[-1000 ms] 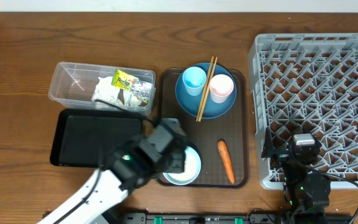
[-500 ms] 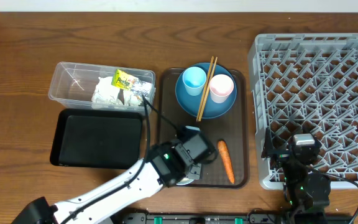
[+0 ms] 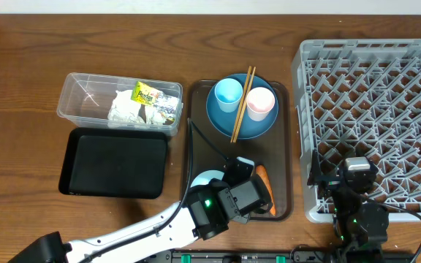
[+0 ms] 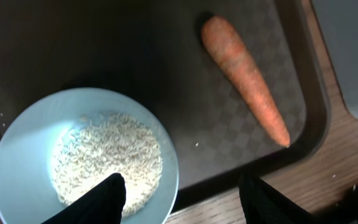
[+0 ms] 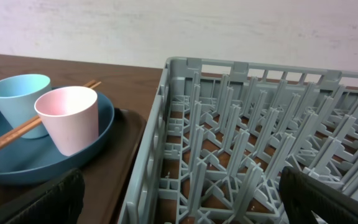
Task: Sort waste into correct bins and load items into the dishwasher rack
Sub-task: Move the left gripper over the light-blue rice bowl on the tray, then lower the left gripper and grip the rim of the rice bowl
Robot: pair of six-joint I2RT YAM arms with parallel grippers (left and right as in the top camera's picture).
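Observation:
My left gripper is open and empty, low over the brown tray's front, between the light-blue bowl holding rice and the carrot. One finger is above the rice. The clear tub holds the napkin and snack packet. The black tray lies in front of it. The dark-blue plate carries the blue cup, pink cup and chopsticks. My right gripper is open over the rack's front left corner.
The brown serving tray holds the plate, bowl and carrot between the bins and the rack. The right wrist view shows the rack wall close to the tray's edge, with the cups on the left.
My left arm has swung right, a short way, from over the bowl to between the bowl and the carrot. The bowl's left part now shows. The right arm has not moved.

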